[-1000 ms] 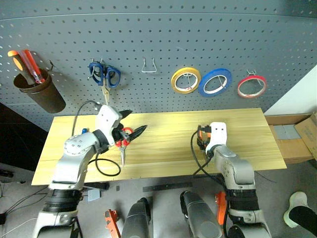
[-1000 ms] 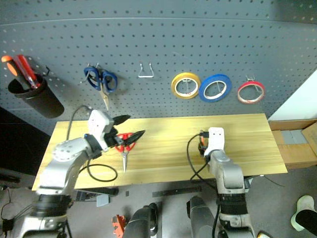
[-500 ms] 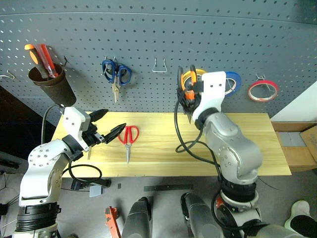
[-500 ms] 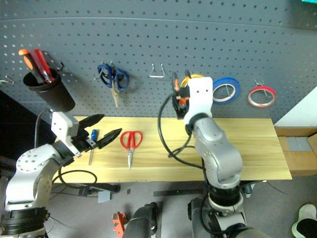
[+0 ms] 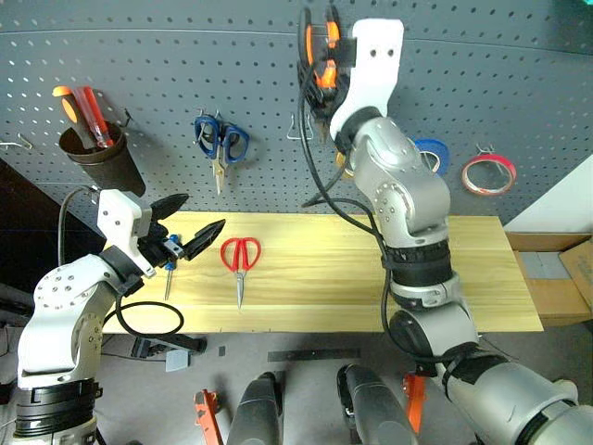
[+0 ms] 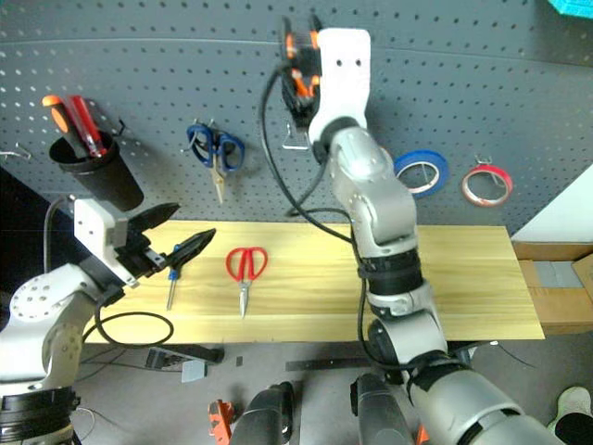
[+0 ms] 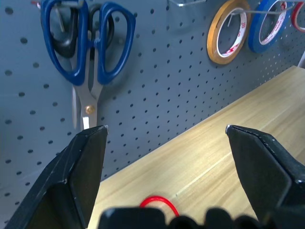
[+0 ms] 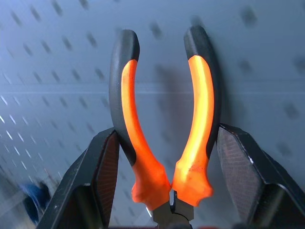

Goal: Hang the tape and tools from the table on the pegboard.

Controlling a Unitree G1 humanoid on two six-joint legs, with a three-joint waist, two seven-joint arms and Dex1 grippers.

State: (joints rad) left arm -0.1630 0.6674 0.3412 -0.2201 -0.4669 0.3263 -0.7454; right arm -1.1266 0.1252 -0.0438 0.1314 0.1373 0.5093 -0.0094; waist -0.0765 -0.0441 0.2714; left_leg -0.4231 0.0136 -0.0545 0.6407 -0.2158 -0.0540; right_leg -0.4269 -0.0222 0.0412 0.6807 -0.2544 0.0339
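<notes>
Grey floor (image 5: 306, 345) under the bench, loose black cables (image 5: 18, 371) at the left edge. Cardboard box (image 5: 561, 278) on the right, next to a white wall panel (image 5: 565, 199). Dark gap (image 5: 23, 236) to the left. Even, diffuse light, soft shadows.

Even overhead light is washing my bench (image 5: 315, 278) bright, with no harsh glare. Pegboard (image 5: 139, 56) rows are bowing near the head views' edges. Hung tools are casting soft, short shadows on it. Right wrist view: pliers (image 8: 164, 124) are staying sharp while the holes behind are blurring. Left wrist view is looking crisp.
</notes>
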